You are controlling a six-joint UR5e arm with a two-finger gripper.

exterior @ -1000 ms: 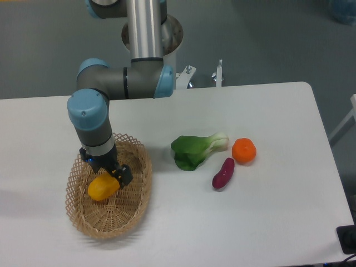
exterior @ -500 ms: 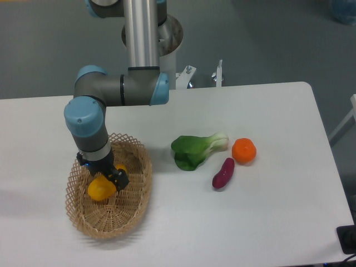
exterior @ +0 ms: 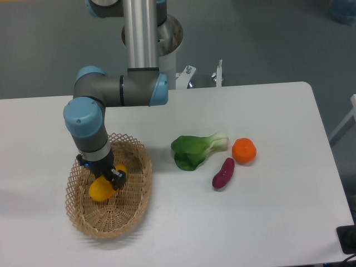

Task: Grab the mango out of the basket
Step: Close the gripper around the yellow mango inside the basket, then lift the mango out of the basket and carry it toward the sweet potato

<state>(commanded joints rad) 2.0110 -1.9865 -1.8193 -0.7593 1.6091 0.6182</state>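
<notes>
The yellow-orange mango (exterior: pixel 99 191) lies in the left half of the oval wicker basket (exterior: pixel 135 192) at the table's front left. My gripper (exterior: pixel 106 178) points straight down into the basket and sits on the mango's middle. Its dark fingers (exterior: pixel 118 177) straddle the fruit, and a small yellow end (exterior: pixel 121 168) shows on the far side of them. The wrist hides the fingertips, so I cannot make out whether they press on the mango.
A green bok choy (exterior: pixel 194 150), a round orange (exterior: pixel 244 151) and a small purple sweet potato (exterior: pixel 223 173) lie on the white table to the right of the basket. The arm's forearm reaches in over the table's far edge.
The gripper has moved down onto the mango over the last second. The visible finger has drawn slightly inward since half a second ago. The mango has barely shifted.
</notes>
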